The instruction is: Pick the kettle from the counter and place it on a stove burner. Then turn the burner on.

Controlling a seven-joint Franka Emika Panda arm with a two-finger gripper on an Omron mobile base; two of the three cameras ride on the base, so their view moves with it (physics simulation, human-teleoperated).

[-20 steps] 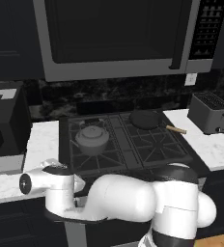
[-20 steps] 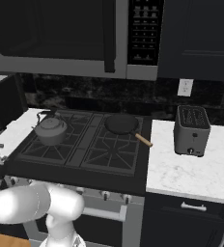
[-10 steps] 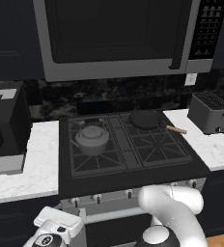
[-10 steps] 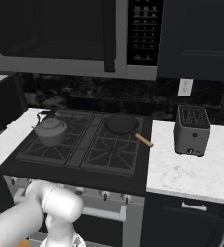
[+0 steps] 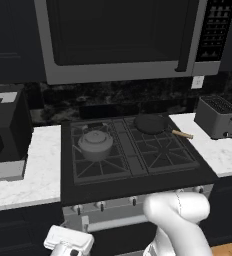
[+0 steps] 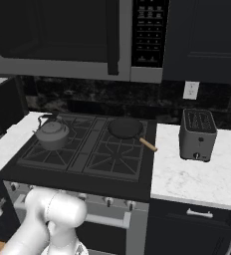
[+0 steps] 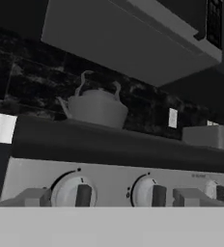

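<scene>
While your arm hangs low in front of the range, the gripper sits below the counter edge at the left front corner of the stove, and in the hand view its two dark finger tips stand spread wide with nothing between them, facing the row of round knobs on the pale front panel. Starting at the left, you have a boxy black appliance on the white, faintly veined marble slab, with a bare strip of stone between it and the cooktop. Next comes the kettle, squat, round and dull grey with a domed lid and an arched handle; it stands upright on the back-left burner, on a square cast-iron grate of the flat black cooktop. The front half of that grate is bare. At the back right grate lies a flat black skillet whose wooden handle points right toward the counter edge. Farther right, a ribbed grey toaster stands on more white stone, with open surface in front of it. A wide grey microwave overhangs the cooktop.
</scene>
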